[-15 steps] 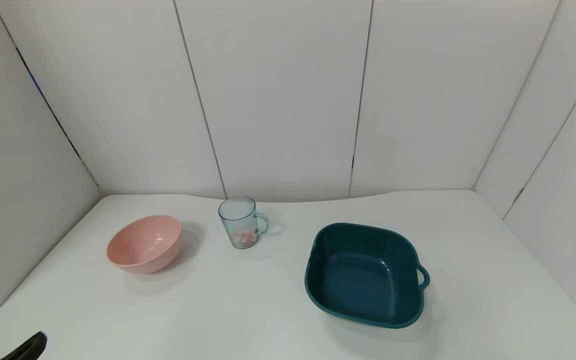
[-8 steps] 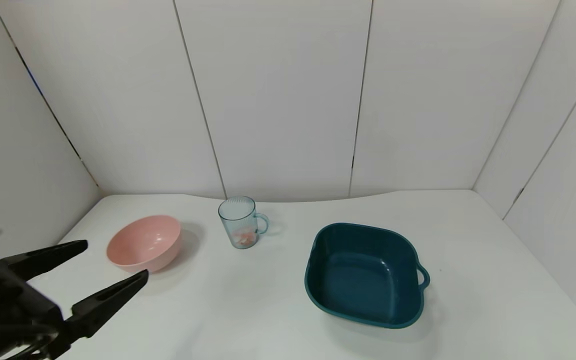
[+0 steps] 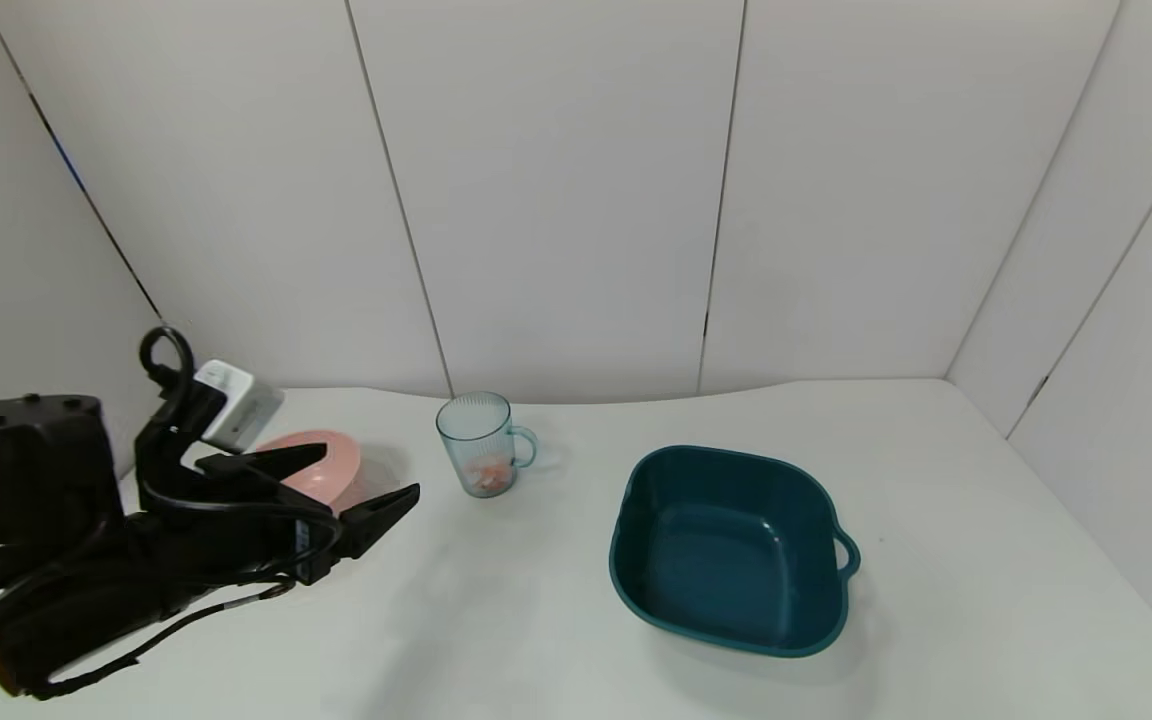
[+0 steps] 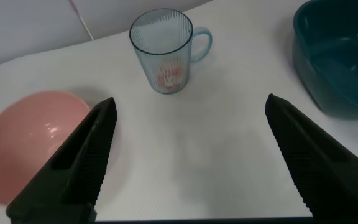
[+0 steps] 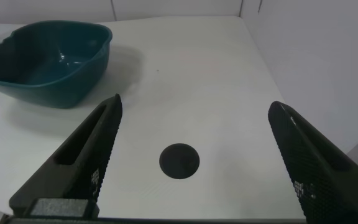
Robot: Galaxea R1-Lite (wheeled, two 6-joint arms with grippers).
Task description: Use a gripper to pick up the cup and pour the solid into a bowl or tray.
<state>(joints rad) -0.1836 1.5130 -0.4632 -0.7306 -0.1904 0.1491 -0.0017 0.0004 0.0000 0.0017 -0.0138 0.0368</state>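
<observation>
Head view is showing the left gripper (image 3: 361,487) reaching in over the near left of the white table (image 3: 536,620), its black fingers spread wide and holding nothing. A second ago only a dark tip was peeking in at the lower left corner; half a second ago the fingers were just short of the pink bowl (image 3: 336,462); now they are crossing in front of that bowl and pointing toward the cup (image 3: 479,442). The approach looks well under way, though the grasp is not yet begun. The cup is standing upright toward the back of the table, between the pink bowl and the teal basin (image 3: 731,548), apart from both, its handle turned toward the basin. The solid (image 3: 489,472) is lying at the bottom of the cup. Nothing is lying in the basin.

Left wrist view is framing the cup (image 4: 162,51) between the two open fingers (image 4: 79,163) but well beyond their tips, with the white and orange pieces (image 4: 168,76) showing through the ribbed wall. The pink bowl (image 4: 23,140) is sitting just beside one finger, so it is worth watching for a brush as the arm is advancing.

Right wrist view is showing the right gripper (image 5: 194,165) parked off the right side, jaws wide and empty, with the basin (image 5: 45,59) well apart and a dark round mark (image 5: 179,161) on the table (image 5: 197,74) below.
</observation>
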